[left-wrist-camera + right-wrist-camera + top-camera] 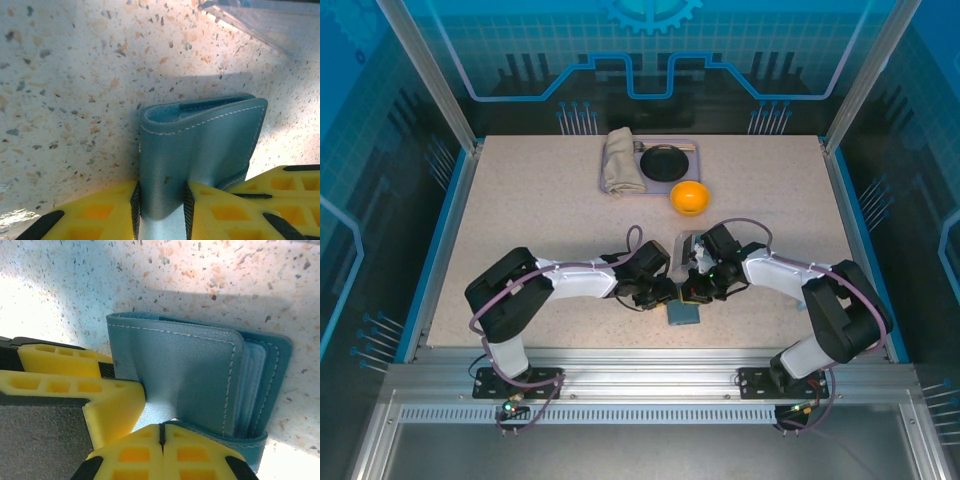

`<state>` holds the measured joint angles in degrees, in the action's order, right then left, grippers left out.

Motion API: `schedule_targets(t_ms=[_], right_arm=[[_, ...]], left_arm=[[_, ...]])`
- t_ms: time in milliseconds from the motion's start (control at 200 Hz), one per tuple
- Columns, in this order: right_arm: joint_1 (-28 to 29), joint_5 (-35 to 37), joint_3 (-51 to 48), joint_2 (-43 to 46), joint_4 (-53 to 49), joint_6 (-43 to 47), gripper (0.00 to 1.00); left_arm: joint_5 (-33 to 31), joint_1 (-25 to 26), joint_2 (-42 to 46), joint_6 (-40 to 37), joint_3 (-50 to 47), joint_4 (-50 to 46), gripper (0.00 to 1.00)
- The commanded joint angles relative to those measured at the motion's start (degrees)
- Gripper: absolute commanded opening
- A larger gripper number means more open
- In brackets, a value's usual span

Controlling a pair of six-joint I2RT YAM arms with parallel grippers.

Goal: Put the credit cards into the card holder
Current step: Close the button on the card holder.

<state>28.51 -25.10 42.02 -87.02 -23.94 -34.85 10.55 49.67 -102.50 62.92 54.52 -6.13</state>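
The slate-blue card holder (682,314) lies on the table near the front, between both arms. My left gripper (662,292) is shut on a raised fold of its cover, and the leather is squeezed between the two yellow fingers (161,195). The card holder (200,135) bulges upward from that pinch. My right gripper (161,429) has its jaws pressed together at the rim of the lower flap of the card holder (180,360). Pale inner pockets (250,385) show at its open side. The credit cards are hidden or out of view.
A clear case (687,243) lies just behind the grippers, partly under the right arm, and its corner (260,20) shows in the left wrist view. Farther back sit an orange (689,197) bowl and a tray (648,189) with a folded cloth (620,160) and a black dish (666,161).
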Motion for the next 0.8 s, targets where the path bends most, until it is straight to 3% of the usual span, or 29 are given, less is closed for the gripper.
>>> schedule_targets(t_ms=[0,155,795], right_arm=[[0.5,5.3,-1.1,-1.4,-0.5,-1.7,0.00],[0.5,4.1,-0.7,-1.7,0.5,-2.9,0.00],[4.3,18.1,2.0,-10.8,-4.9,-5.8,0.00]], left_arm=[[1.3,0.6,-0.4,0.3,-0.7,0.5,0.30],[1.3,0.5,-0.4,0.3,-0.9,0.5,0.29],[1.8,0.6,-0.8,0.2,-1.0,0.8,0.28]])
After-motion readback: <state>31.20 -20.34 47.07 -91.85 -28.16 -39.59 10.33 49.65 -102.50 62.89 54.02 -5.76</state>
